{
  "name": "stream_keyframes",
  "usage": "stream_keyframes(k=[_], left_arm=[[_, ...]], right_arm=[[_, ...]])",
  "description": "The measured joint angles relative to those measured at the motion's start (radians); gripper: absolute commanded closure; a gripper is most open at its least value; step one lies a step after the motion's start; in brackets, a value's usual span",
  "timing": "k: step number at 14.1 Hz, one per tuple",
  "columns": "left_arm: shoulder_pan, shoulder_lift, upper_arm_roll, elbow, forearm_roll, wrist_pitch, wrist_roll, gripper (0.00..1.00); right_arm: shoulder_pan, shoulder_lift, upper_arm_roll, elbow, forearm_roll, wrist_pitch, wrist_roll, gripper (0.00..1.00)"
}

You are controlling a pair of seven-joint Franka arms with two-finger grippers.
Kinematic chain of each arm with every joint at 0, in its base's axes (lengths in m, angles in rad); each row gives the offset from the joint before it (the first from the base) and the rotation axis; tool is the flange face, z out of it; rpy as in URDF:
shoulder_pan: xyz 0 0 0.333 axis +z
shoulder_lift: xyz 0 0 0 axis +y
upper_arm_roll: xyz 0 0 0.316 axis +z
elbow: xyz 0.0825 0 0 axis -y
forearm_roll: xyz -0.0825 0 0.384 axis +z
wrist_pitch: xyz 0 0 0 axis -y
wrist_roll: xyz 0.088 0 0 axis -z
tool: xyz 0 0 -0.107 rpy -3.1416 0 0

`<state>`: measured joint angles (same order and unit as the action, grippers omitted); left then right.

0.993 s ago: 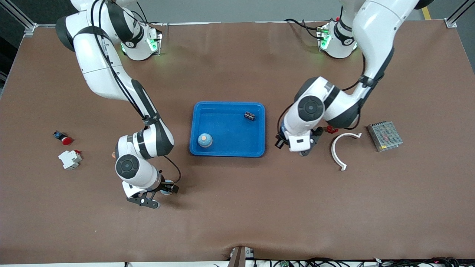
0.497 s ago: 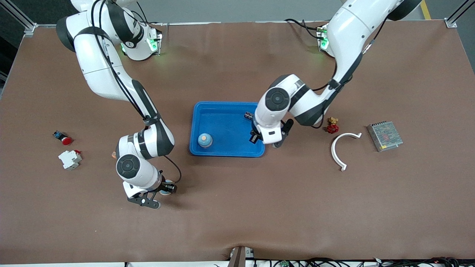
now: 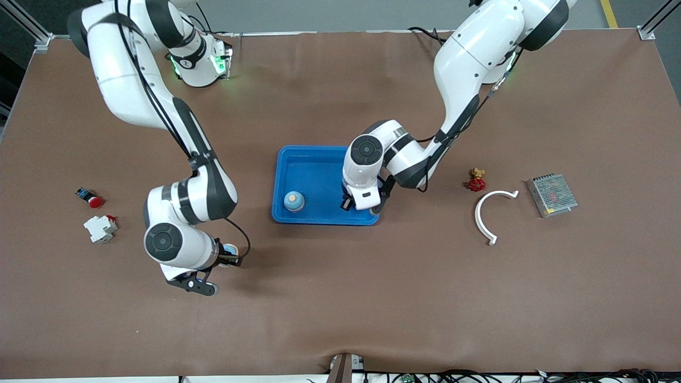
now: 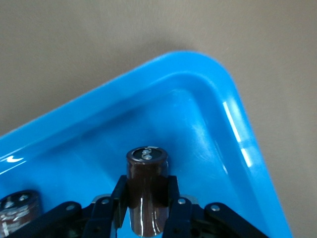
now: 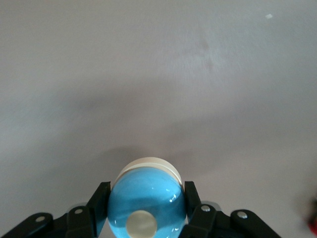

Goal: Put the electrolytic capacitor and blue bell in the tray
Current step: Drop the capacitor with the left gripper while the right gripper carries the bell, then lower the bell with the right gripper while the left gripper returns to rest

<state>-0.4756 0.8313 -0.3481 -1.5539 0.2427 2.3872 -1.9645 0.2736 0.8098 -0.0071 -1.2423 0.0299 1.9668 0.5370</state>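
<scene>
My left gripper [image 4: 146,208] hangs over the tray [image 3: 308,159], at the corner toward the left arm's end, fingers clamped on an electrolytic capacitor [image 4: 146,191]. A blue bell [image 3: 293,201] already sits in the tray beside it. My right gripper [image 5: 143,210] is over bare table [image 3: 340,298], clenched around another blue bell [image 5: 145,203].

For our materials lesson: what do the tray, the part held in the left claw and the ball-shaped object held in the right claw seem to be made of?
Tray: glossy blue plastic, judging by its bright streaks of reflected light.
Capacitor in the left claw: dark brown shiny sleeve, probably plastic film; silvery terminals on top.
Blue bell in the right claw: smooth, glossy blue shell, plastic or painted metal; cream button.
</scene>
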Motion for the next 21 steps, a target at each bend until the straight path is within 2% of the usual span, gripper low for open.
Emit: stream_keyframes(k=[1,2,5,7,9,11,16,21], left_arm=[[0.0,0.004,0.0,0.004,0.0,0.003,0.0,0.11],[0.0,0.005,0.0,0.008,0.001,0.003,0.0,0.0],[0.003,0.005,0.003,0.016,0.018,0.004,0.0,0.0],[0.013,-0.002,0.004,0.035,0.079,0.0,0.001,0.0],[0.038,-0.019,0.005,0.045,0.136,-0.026,0.026,0.0],[0.072,-0.054,0.005,0.055,0.143,-0.076,0.13,0.0],[0.158,-0.193,0.002,0.063,0.143,-0.192,0.396,0.0],[0.307,-0.315,0.005,0.065,0.143,-0.256,0.764,0.0]], right_arm=[[0.001,-0.041,0.004,-0.021,0.024,-0.015,0.0,1.0],[0.001,-0.086,0.007,-0.061,0.04,-0.012,0.0,1.0],[0.007,-0.22,0.013,-0.236,0.055,0.044,0.006,1.0],[0.031,-0.305,0.018,-0.365,0.062,0.096,0.052,1.0],[0.08,-0.375,0.021,-0.468,0.063,0.139,0.132,1.0],[0.138,-0.422,0.023,-0.541,0.064,0.184,0.218,1.0],[0.238,-0.447,0.025,-0.733,0.064,0.423,0.355,1.0],[0.291,-0.45,0.025,-0.803,0.064,0.47,0.433,1.0]])
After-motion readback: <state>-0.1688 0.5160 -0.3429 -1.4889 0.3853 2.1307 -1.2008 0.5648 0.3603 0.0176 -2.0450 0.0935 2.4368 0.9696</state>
